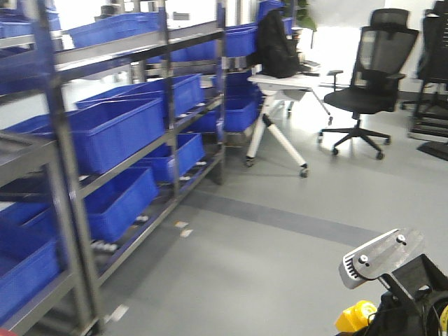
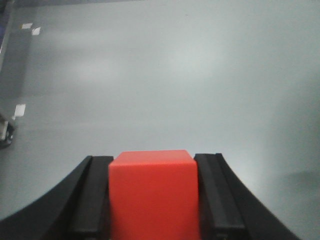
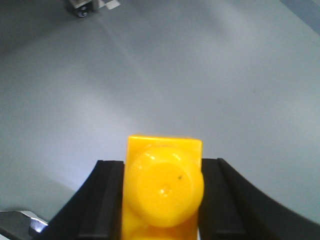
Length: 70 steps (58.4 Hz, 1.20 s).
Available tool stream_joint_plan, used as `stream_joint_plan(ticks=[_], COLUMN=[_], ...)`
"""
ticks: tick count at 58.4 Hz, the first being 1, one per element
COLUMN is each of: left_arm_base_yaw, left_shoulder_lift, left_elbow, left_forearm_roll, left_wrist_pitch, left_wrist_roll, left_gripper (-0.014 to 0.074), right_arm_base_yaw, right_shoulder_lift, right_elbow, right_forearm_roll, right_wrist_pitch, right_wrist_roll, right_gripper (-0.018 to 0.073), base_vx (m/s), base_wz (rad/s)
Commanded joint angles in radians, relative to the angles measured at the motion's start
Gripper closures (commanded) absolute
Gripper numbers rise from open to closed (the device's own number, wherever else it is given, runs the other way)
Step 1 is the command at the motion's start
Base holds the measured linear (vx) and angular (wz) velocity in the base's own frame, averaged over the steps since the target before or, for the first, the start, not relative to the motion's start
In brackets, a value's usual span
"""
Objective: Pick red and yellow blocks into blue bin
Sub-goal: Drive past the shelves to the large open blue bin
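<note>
Left gripper (image 2: pixel 154 165) is pinching the red cube (image 2: pixel 152 200) between its jaws; right gripper (image 3: pixel 162 167) is clamping the yellow brick (image 3: pixel 162 195), stud toward the camera. Bare floor (image 2: pixel 160 75) is lying ahead of both jaws. Blue crates (image 1: pixel 115 129) are sitting racked off left, likely nearer the left jaws.

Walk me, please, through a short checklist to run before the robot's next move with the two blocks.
1. Left tool gripping the red cube: ok, a finger sits against each side.
2. Right tool gripping the yellow brick: ok, clamped on both sides.
3. Target picked out: cannot tell; many blue crates sit on the rack and look alike from here.
4. Floor under both tools clear: ok in the wrist views.
5. Obstacles ahead: ok; the office chair and the table stand well back.
6. Tools over a crate: not ok, only floor lies below them.
</note>
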<state>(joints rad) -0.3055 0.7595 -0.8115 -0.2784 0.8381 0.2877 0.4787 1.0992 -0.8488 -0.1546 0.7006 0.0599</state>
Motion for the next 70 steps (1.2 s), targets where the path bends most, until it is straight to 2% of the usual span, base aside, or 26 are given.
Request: stream_joint_plan(ticks=[1, 36, 70], left_arm_base_yaw=[-0.002, -0.002, -0.002], left_shoulder_lift=[-0.001, 0.000, 0.000], left_elbow=[-0.025, -0.025, -0.025], left_forearm_roll=[-0.023, -0.023, -0.023], left_wrist_pitch=[-0.060, -0.060, -0.060], left_wrist_roll=[-0.004, -0.004, -0.004], left_gripper=[0.0362, 0.0362, 0.0362], right_arm_base_yaw=[0.001, 0.001, 0.001], right_shoulder_lift=[-0.023, -0.023, -0.023], right_elbow=[-0.028, -0.028, -0.028], right_forearm_roll=[-0.017, -0.017, -0.017], right_wrist_pitch=[-0.055, -0.055, -0.052], right_wrist_roll=[-0.009, -0.009, -0.009], right_gripper=[0.0335, 0.0335, 0.0335], base_vx=[0.45, 0.43, 0.39], base_wz=[-0.35, -0.21, 0.31])
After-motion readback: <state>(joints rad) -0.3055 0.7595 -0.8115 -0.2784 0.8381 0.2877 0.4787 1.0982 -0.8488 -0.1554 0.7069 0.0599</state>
